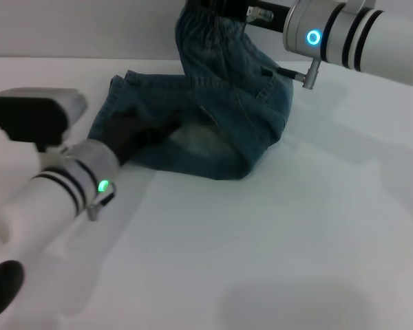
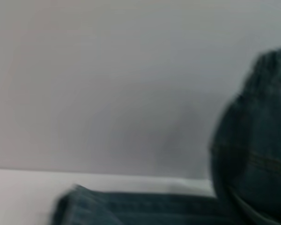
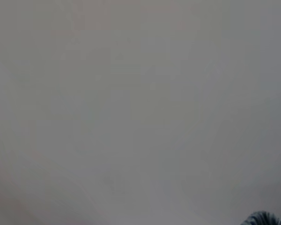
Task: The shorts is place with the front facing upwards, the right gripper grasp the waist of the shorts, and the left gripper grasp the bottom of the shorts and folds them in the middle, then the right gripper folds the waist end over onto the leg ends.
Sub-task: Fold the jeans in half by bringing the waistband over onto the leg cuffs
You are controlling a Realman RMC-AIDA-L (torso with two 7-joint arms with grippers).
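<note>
The blue denim shorts lie bunched at the far middle of the white table. Their waist end is pulled up toward the top of the head view, where my right gripper is shut on it, mostly cut off by the frame edge. My left gripper is a dark shape sunk into the leg end of the shorts on the left, shut on the fabric. The left wrist view shows the raised denim and a flat strip of it on the table. A tip of denim shows in the right wrist view.
The white table spreads out in front of and to the right of the shorts. A pale wall stands behind the table. My right forearm reaches in from the upper right, my left forearm from the lower left.
</note>
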